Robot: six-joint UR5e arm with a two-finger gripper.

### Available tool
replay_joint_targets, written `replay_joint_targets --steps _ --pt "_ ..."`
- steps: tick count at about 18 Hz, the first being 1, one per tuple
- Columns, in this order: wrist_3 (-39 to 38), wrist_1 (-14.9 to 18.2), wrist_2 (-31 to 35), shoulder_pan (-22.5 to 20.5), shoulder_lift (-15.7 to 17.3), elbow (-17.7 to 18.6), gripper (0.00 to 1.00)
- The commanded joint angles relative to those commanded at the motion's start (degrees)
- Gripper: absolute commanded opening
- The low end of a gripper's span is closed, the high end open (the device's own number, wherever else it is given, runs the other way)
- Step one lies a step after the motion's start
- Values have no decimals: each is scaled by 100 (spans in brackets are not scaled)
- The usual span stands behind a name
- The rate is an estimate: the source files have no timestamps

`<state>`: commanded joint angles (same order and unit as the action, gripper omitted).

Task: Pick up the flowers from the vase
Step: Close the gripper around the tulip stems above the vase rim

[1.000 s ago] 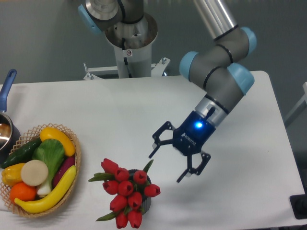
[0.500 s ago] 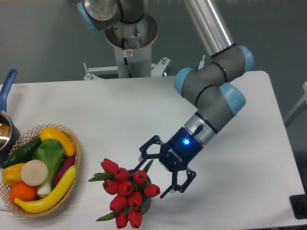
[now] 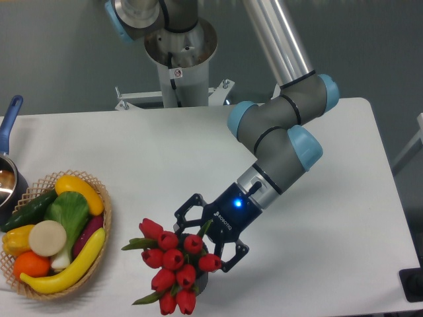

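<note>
I see the gripper [image 3: 205, 239] spread wide, released, against the flowers [image 3: 173, 263] in the vase [image 3: 200, 277] at six o'clock on the white desk [image 3: 165, 152]; wicker basket [image 3: 102, 228] at nine, grey wall [image 3: 59, 53] behind.

I see a white worktop [image 3: 165, 152]. Near its left edge sits a wicker basket [image 3: 102, 221] of toy vegetables, and just left of that a pot [image 3: 8, 181] with a blue handle. Toward the front edge stands the vase [image 3: 201, 281], mostly hidden under the flowers [image 3: 173, 264].
</note>
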<state>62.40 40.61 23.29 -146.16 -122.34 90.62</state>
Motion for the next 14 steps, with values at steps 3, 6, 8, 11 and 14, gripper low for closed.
replay_joint_targets --steps 3,6,8,11,14 --pt "-9 0 -9 -9 26 0 12" --pt "-17 0 -17 -61 70 0 4" --pt "-18 0 -26 -70 96 -17 3" --pt "-88 0 -210 -141 193 -18 3" --pt "-202 0 -465 -193 307 -70 3"
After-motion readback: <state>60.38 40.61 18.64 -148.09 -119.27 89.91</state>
